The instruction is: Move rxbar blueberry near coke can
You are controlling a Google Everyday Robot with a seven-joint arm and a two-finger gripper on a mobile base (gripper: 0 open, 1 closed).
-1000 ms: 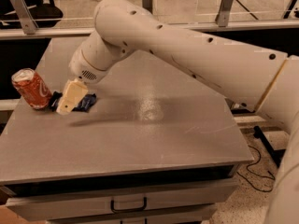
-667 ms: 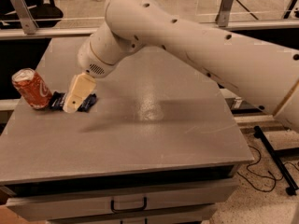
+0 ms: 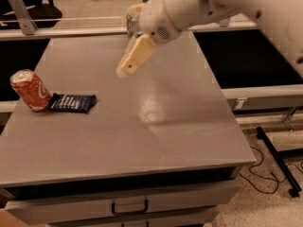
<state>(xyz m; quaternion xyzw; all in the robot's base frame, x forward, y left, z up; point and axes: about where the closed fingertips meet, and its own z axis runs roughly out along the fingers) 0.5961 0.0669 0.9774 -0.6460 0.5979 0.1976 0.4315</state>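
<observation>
Rxbar blueberry (image 3: 72, 102): flat dark navy wrapper, white print rows, lying on grey table (image 3: 165, 131) just beside upright coke can (image 3: 30, 90). Gripper (image 3: 127, 68) above table, well apart, carrying nothing; spread wide open.

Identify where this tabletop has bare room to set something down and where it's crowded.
Bare: the table, its right half and front strip, right of the rxbar blueberry. Crowded: left edge, coke can beside it. The gripper hangs over the back middle.

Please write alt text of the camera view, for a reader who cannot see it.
A dark blue rxbar blueberry lies flat on the grey table, right beside the red coke can near its left edge. The robot's gripper hangs above the table's far middle, apart from both.
</observation>
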